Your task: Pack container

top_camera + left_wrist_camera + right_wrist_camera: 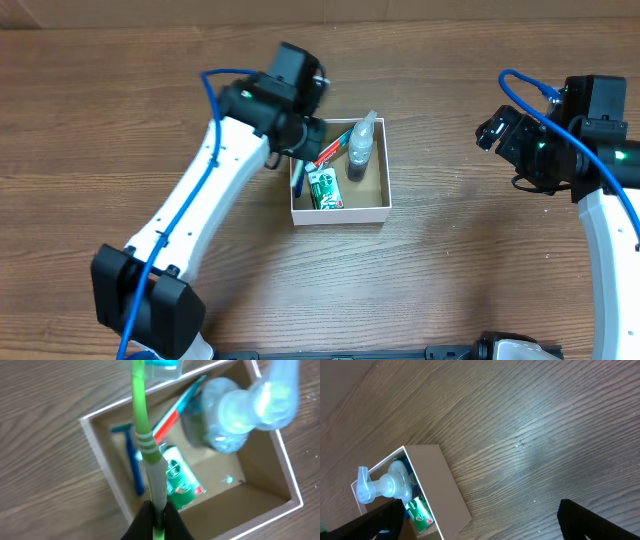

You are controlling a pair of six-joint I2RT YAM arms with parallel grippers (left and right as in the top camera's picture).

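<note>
The container [340,211] is a small white cardboard box with a brown inside, at the table's middle; it also shows in the left wrist view [100,455] and the right wrist view [445,487]. Inside are a clear pump bottle [361,150], a green packet [324,187], a red and teal tube [333,150] and a blue razor [134,462]. My left gripper [159,517] is shut on a green toothbrush [145,440], held over the box's left part. My right gripper [480,525] is open and empty, well to the right of the box.
Brown wooden table [450,290] all around. The left arm [200,200] reaches in from the lower left, the right arm [600,200] from the right edge.
</note>
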